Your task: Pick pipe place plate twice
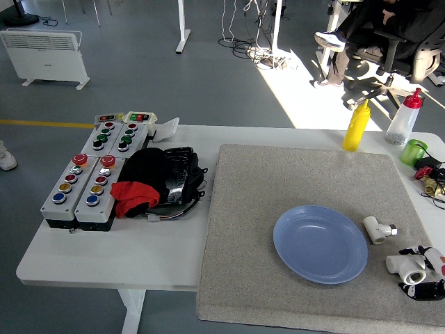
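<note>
So far the plate [320, 243] is empty; both pipes [379, 229] lie at its 3 o'clock, right hand [421, 273] spread around one [407, 266].

- We see the mat [278, 181] bare across its left side and far part, open to a reach.
- The plate [320, 243] sits midway across the mat, its left and near sides clear.
- Two pipes [379, 229] [406, 265] and the right hand [424, 270] crowd the mat's right edge.
- Bottles [357, 125] and a cup [414, 151] line the table's far right edge.
- Button boxes [87, 181] and a bag [160, 181] fill the table's left side.
</note>
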You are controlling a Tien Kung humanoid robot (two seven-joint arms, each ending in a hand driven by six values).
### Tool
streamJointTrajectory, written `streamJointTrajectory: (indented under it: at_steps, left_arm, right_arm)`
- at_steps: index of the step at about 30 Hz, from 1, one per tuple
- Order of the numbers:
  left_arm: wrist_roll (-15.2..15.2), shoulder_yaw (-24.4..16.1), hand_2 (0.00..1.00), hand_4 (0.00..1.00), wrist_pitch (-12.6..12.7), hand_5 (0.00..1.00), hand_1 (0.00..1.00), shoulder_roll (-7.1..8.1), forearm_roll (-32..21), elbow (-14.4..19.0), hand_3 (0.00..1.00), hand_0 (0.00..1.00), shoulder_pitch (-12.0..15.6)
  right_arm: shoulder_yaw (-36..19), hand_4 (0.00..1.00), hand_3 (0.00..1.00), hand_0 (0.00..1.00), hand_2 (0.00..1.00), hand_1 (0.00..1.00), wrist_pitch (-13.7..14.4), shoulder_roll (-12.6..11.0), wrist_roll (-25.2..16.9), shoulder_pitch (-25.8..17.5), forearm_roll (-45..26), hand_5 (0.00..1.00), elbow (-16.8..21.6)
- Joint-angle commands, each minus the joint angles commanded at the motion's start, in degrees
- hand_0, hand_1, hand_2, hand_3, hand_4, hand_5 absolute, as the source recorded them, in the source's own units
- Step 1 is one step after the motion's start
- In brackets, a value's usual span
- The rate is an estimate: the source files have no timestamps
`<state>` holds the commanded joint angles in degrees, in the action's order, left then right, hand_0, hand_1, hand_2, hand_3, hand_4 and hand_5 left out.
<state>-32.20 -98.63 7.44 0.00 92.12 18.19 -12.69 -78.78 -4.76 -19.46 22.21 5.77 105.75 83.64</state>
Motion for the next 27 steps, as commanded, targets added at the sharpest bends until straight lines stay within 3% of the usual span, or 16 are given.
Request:
streamJointTrajectory:
  at_steps: [5, 6, 10, 19, 23, 27]
  left_arm:
    - [0.00, -0.05, 0.689, 0.340, -0.01, 0.998, 0.664, 0.00, 0.05, -0.01, 0.630, 0.673, 0.00]
    - [0.01, -0.05, 0.690, 0.340, -0.01, 0.998, 0.664, 0.00, 0.05, -0.01, 0.629, 0.674, 0.00]
    - [0.03, -0.07, 0.690, 0.340, 0.00, 0.998, 0.664, 0.00, 0.05, -0.02, 0.629, 0.674, -0.01]
    - [-0.04, 0.24, 0.689, 0.339, 0.04, 0.998, 0.664, 0.00, -0.29, -0.02, 0.629, 0.673, -0.01]
    - [-0.22, 0.37, 0.689, 0.339, 0.05, 0.998, 0.664, 0.00, -0.33, 0.04, 0.629, 0.673, 0.13]
    - [-0.46, 0.46, 0.689, 0.339, 0.07, 0.998, 0.664, 0.00, -0.30, 0.13, 0.629, 0.674, 0.33]
  right_arm:
    - [-0.14, 0.589, 0.705, 0.520, 0.609, 0.571, 0.17, 0.03, 0.26, -0.13, -0.24, 0.137, -0.11]
    - [-0.18, 0.539, 0.689, 0.457, 0.589, 0.534, 0.24, 0.02, 0.22, -0.16, -0.27, 0.123, -0.08]
    - [-0.42, 0.539, 0.689, 0.457, 0.589, 0.534, 1.03, -0.15, -0.40, -0.31, -0.40, 0.123, 0.45]
    - [0.12, 0.509, 0.644, 0.423, 0.576, 0.510, 3.85, -0.33, -2.74, 0.68, -0.35, 0.125, 4.11]
    - [3.64, 0.509, 0.644, 0.423, 0.576, 0.510, 5.67, -1.00, -4.44, 3.71, -0.99, 0.125, 6.03]
    - [8.61, 0.503, 0.632, 0.415, 0.567, 0.506, 6.46, -1.87, -5.18, 7.76, -1.76, 0.127, 5.12]
